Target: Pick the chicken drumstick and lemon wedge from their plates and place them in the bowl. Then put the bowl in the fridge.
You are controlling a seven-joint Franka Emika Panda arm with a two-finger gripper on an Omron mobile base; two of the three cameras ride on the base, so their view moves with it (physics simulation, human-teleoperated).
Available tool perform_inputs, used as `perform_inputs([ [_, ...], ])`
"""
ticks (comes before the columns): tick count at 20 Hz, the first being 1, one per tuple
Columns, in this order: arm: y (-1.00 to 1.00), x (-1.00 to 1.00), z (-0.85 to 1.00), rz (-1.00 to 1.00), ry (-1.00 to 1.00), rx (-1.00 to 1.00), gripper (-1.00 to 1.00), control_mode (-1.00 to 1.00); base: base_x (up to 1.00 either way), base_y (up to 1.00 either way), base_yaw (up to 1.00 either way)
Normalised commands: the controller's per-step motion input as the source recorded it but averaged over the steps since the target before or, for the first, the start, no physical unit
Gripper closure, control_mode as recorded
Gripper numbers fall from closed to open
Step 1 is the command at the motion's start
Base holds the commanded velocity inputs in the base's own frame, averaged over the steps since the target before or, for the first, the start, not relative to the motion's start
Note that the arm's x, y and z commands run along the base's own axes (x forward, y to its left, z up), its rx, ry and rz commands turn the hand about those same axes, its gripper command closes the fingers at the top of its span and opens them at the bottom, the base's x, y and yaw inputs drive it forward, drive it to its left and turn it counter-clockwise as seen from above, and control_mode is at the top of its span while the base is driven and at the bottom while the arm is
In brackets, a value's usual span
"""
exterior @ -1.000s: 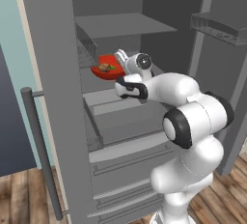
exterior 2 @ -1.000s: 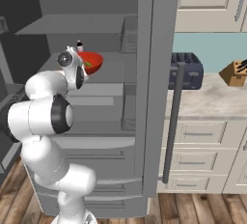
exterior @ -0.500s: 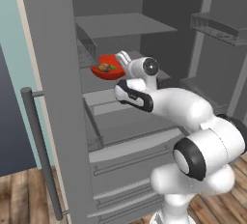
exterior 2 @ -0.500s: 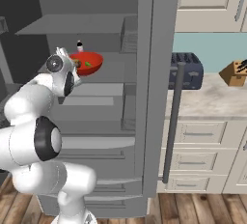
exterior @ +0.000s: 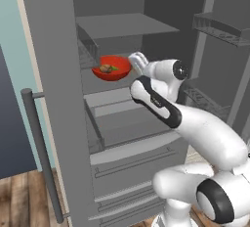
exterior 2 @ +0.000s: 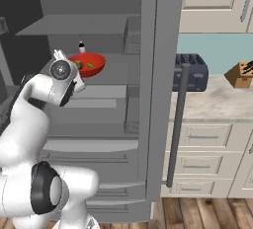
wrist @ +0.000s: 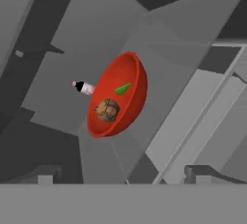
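Observation:
The red bowl (exterior: 112, 68) (exterior 2: 88, 64) (wrist: 120, 97) rests on a middle shelf inside the open grey fridge (exterior: 53, 74) (exterior 2: 148, 75). In it lie the brown chicken drumstick (exterior: 105, 68) (wrist: 107, 110) and the small green-yellow lemon wedge (exterior: 114, 67) (wrist: 122, 89). My gripper (exterior: 137, 60) (wrist: 123, 175) hangs just right of the bowl's rim, open, with nothing between its fingers and a gap to the bowl. The plates are out of view.
A small white bottle (exterior 2: 81, 48) (wrist: 84, 87) stands behind the bowl on the same shelf. Both fridge doors stand open, with door racks (exterior: 219, 28) at the right and a long bar handle (exterior: 41, 152). A toaster (exterior 2: 190, 72) and a knife block (exterior 2: 239, 75) sit on the counter.
My open hand has drawn back a little from the bowl's rim, and the arm's elbow has swung out and down. The bowl stays on the shelf.

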Motion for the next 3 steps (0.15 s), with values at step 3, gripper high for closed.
perform_inputs([
  [3, -0.19, -0.74, 0.40, 0.10, 0.03, -0.02, -1.00, -1.00, 0.00, 0.00, 0.00],
])
